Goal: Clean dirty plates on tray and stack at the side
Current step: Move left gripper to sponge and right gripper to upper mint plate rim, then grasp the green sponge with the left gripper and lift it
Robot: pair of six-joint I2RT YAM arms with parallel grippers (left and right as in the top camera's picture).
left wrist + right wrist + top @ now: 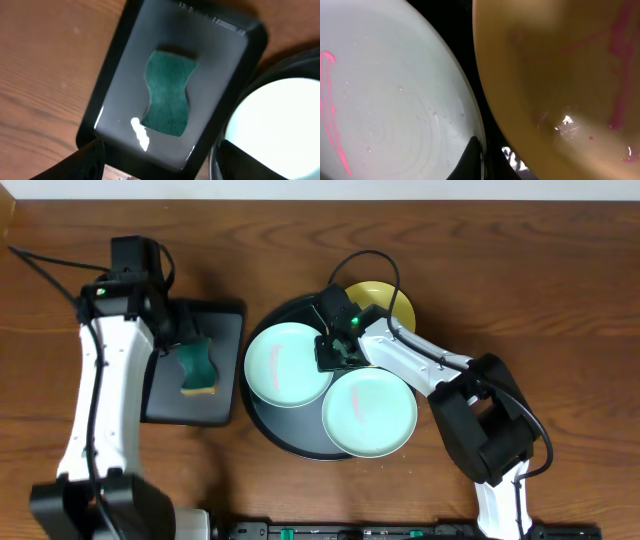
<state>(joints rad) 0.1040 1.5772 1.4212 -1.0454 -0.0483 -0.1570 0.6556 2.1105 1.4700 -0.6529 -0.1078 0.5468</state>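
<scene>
We're over the large round black tray with the raised rim (280, 425), and all three plates sit on it. One pale mint-green round plate (285, 365) is on the tray's left side, and a second pale mint-green round plate (372, 415) is at its near-right edge. The pale yellow round plate (400, 308) is at its far edge, partly hidden by the arm. Pink streaks (326, 100) show on the plates, so I'd say nothing is clean yet, and nothing is stacked off the tray.

The right hand (336, 352) is low over the tray's middle, between the left mint plate and the yellow one. Its wrist camera shows two dark fingertips (472, 157) at the mint plate's rim. That hand is clenched shut.

Left of the tray, the left hand (185, 338) hovers spread wide with nothing in it. Below it, the green wavy-edged sponge (167, 92) lies on the small rectangular black tray (120, 70) on the brown wooden desk (280, 490).

Handling, as I judge it: the plates look light, stiff and glossy, so likely slippery. Lying flat, they offer only the rim to pinch. The sponge looks soft and should squash, so take it across its narrow waist.
</scene>
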